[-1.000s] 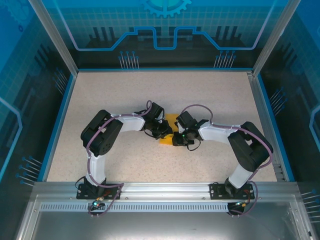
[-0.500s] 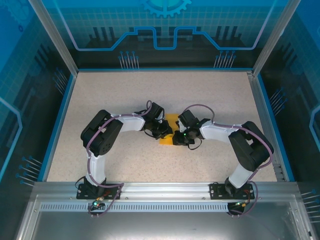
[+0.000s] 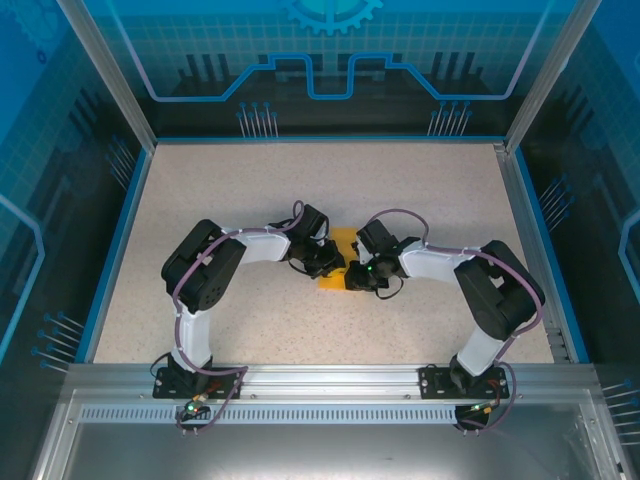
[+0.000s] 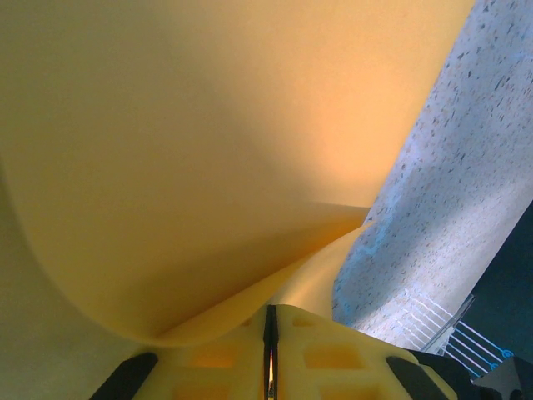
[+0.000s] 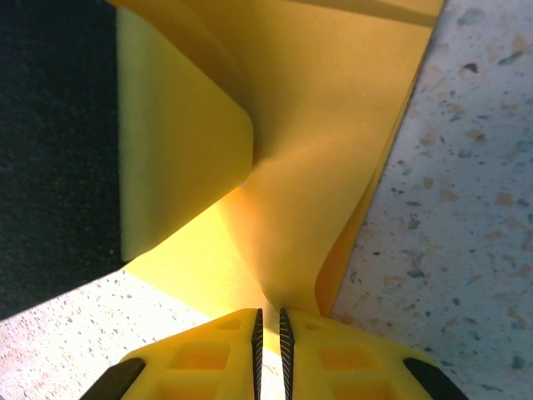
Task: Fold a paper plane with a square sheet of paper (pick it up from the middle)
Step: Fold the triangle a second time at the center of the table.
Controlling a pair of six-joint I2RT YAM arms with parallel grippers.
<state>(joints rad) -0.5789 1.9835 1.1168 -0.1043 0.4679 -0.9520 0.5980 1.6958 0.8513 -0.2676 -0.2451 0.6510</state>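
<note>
The square sheet of paper (image 3: 338, 262) is orange-yellow and lies bent between both grippers at the middle of the table. My left gripper (image 3: 328, 262) comes from the left and my right gripper (image 3: 353, 276) from the right, nearly tip to tip. In the left wrist view the sheet (image 4: 208, 150) curls up over the left gripper (image 4: 271, 312), whose jaws are shut on its lower edge. In the right wrist view the right gripper (image 5: 269, 315) is part open around a raised ridge of the paper (image 5: 325, 150). A paper plane is out of view.
The speckled beige table (image 3: 250, 190) has a blue rim and clear walls around it (image 3: 125, 215). Both arm bases stand on the metal rail at the near edge (image 3: 320, 380). The pale yellow shape beside the paper in the right wrist view is the left gripper's finger.
The right arm's forearm has hardly moved. Both grips and the paper look unchanged.
</note>
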